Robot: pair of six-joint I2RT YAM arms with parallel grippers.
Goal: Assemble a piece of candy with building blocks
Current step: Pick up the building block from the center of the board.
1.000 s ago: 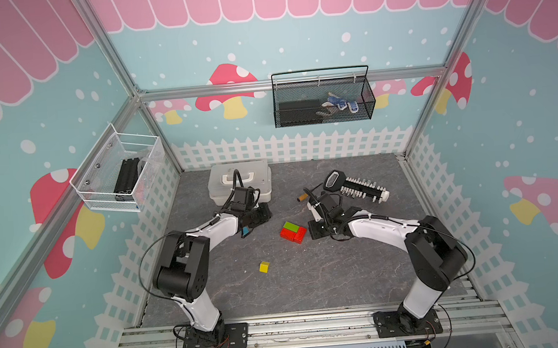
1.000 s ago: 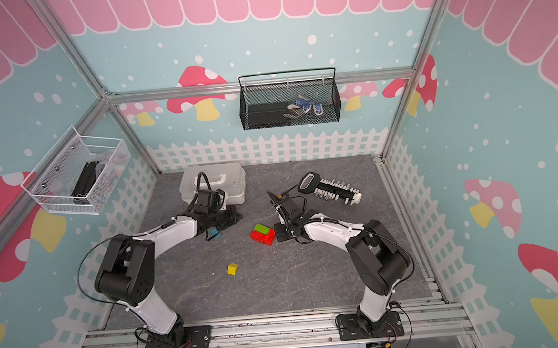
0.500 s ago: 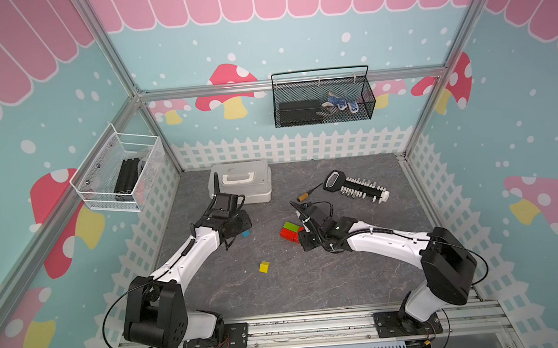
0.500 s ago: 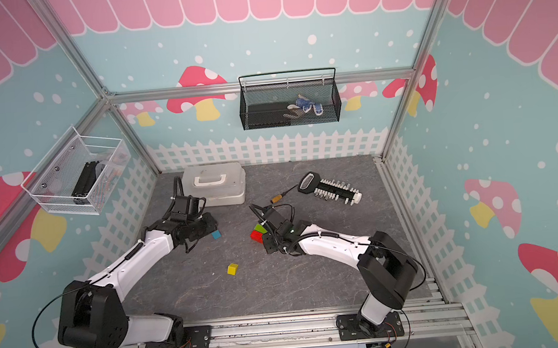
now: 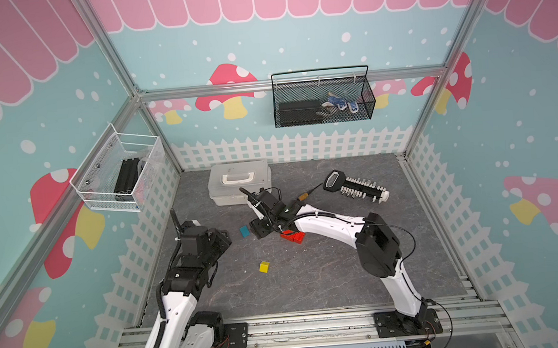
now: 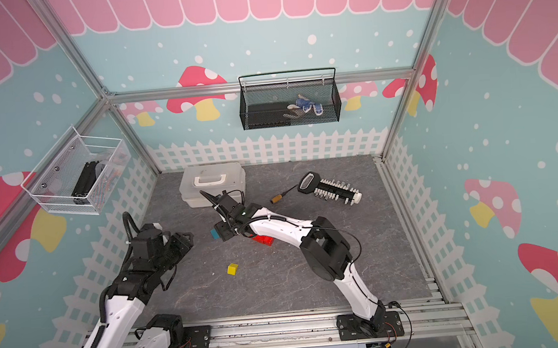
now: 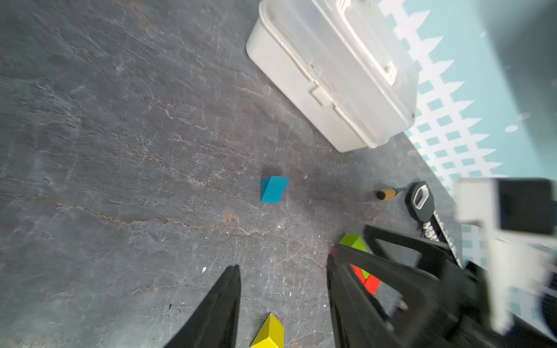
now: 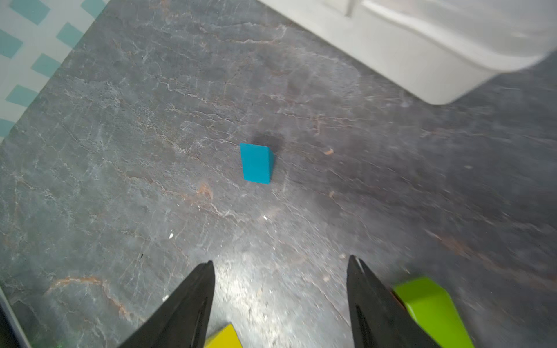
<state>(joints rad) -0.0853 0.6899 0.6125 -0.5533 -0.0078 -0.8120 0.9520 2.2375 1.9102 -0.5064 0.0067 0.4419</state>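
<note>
The building blocks lie on the grey floor. A blue wedge (image 5: 244,231) (image 8: 256,163) stands alone. My right gripper (image 5: 258,228) (image 8: 280,261) is open and empty just beside it, fingertips short of it. Red bars (image 5: 294,237) (image 7: 370,282) and a green bar (image 7: 353,242) (image 8: 434,307) lie together as the candy's body, partly hidden under my right arm. A yellow piece (image 5: 264,267) (image 7: 269,333) sits apart nearer the front. My left gripper (image 5: 222,239) (image 7: 281,266) is open and empty, left of the blue wedge and well back from it.
A white lidded box (image 5: 239,181) with a handle stands behind the blocks. A black-and-white bit rack (image 5: 362,189) and a wooden-handled tool (image 5: 302,197) lie at the back right. White fence walls (image 5: 289,147) ring the floor.
My left gripper has opened and drawn back to the front left, away from the blue wedge. My right gripper has opened and swung left past the red and green bars to the wedge.
</note>
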